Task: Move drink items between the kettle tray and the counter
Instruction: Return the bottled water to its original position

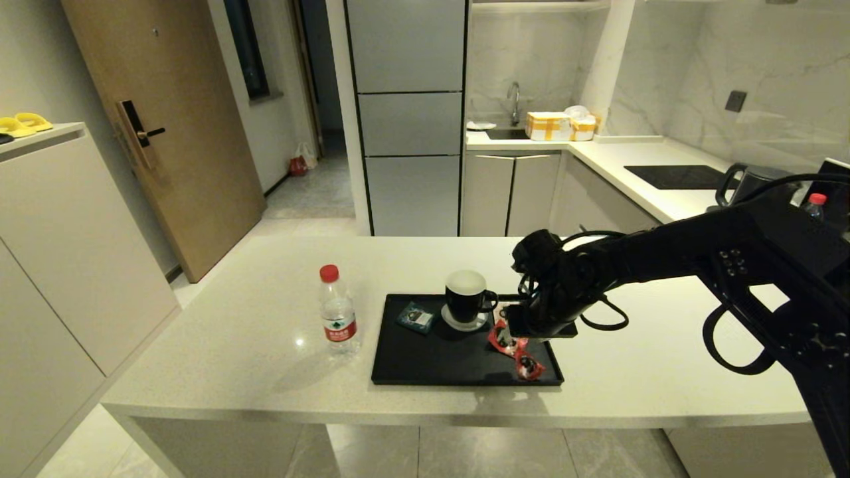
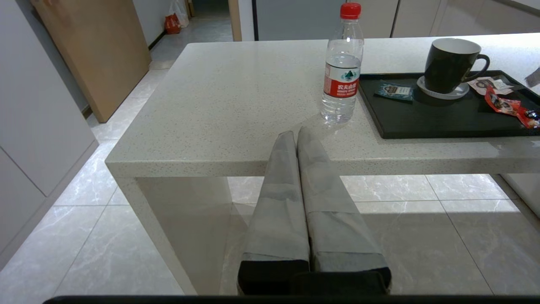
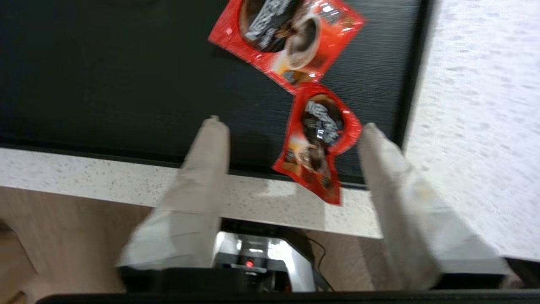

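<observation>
The water bottle with its red cap stands upright on the cream counter, just left of the black tray. Two red sachets lie end to end in the tray's right front corner. One sachet lies flat on the tray; the other sachet is at the near rim. My right gripper hovers open above that second sachet, a finger on either side, touching nothing. My left gripper is shut and empty, low in front of the counter edge, short of the bottle.
On the tray stand a black mug on a white coaster and a teal tea packet. A kettle, another red-capped bottle and a black hob sit on the back right worktop.
</observation>
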Robot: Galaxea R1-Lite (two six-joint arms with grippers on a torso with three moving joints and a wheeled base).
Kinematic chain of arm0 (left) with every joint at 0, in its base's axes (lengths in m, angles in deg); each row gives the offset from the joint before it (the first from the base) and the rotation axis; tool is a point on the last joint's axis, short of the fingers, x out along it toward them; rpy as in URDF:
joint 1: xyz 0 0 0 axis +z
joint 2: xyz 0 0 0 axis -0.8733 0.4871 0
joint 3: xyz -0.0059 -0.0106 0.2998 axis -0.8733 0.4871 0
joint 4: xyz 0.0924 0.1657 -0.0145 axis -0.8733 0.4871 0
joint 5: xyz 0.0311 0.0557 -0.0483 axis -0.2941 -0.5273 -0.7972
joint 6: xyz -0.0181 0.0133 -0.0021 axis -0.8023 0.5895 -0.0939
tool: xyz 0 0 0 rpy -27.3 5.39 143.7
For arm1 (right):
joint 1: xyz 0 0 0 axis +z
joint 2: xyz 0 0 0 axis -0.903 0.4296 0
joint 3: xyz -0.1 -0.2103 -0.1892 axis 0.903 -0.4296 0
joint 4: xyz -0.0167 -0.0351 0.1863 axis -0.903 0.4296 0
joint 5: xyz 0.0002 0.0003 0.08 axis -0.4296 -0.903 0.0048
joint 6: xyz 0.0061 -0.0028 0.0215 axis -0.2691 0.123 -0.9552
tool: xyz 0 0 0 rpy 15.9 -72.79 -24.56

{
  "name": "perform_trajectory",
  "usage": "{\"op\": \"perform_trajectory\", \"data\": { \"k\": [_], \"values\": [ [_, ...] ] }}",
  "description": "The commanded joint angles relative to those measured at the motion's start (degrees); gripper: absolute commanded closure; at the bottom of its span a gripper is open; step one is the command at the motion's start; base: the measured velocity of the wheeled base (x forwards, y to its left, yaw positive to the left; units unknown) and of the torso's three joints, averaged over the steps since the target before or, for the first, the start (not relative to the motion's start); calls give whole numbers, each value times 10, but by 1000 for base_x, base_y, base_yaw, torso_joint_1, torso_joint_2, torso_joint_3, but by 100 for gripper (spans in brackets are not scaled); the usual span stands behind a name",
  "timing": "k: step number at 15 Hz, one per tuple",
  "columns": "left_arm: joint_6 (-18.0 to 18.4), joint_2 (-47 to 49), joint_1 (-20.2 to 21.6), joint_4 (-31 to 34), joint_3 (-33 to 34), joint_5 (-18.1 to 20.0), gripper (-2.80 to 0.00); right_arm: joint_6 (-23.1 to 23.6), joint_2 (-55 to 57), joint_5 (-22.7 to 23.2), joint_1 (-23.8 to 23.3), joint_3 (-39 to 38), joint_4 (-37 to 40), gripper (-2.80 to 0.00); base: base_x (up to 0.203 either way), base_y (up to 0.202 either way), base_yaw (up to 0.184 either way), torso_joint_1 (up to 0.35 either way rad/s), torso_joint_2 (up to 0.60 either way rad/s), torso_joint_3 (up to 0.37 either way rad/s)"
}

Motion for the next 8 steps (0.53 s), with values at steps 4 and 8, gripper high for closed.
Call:
{"op": "perform_trajectory", "data": {
  "k": [4,8],
  "values": [
    [-1,1,0,0,0,0,0,-12,-186,-1,-15,-82,-1,-280,0,0,0,0,0,0],
    [-1,1,0,0,0,0,0,-33,-405,-8,-106,-205,-2,0,0,0,0,0,0,0]
  ]
}}
